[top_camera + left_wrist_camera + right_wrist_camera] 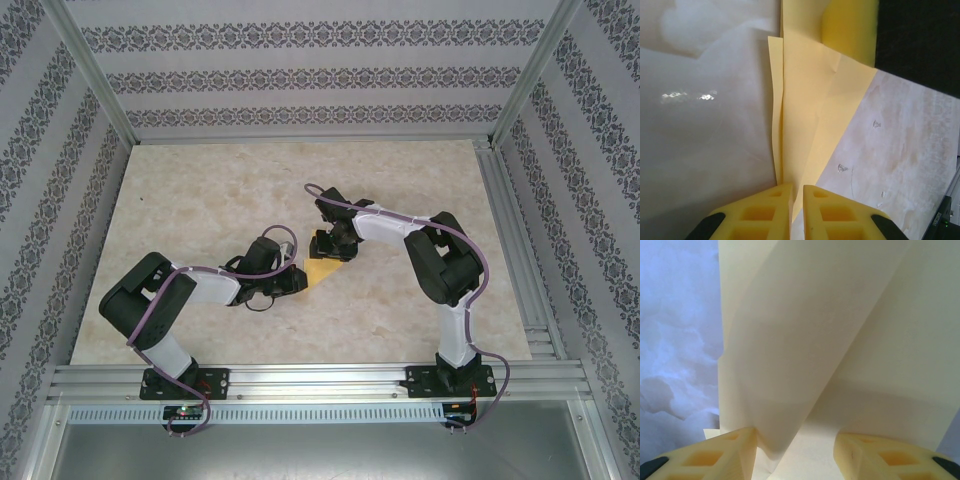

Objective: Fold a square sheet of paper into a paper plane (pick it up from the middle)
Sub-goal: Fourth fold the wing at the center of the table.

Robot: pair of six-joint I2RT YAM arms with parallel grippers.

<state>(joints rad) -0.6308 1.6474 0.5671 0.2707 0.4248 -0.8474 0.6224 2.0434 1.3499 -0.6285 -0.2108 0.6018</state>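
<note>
— Up close, left gripper [797, 188] pinched nearly shut on the square sheet of paper [810, 110], already folded. Where?
— On the table [200, 200], in the middle, between both arms. Over it, right gripper [797, 436] half wide, not squeezing.
— Could tear or crease crooked, if tugged sideways by that pinch.
— Plenty of bare room all round. Far from every table edge.

**Three lenses on one fold**

The fixed overhead camera looks down from the near edge over the whole tabletop [200, 200]. Each wrist camera faces forward past its own tool, the left tool [797, 187] and the right tool [795, 435], very close to the paper [322, 271]. All three views share that sheet at mid-tabletop.
</note>
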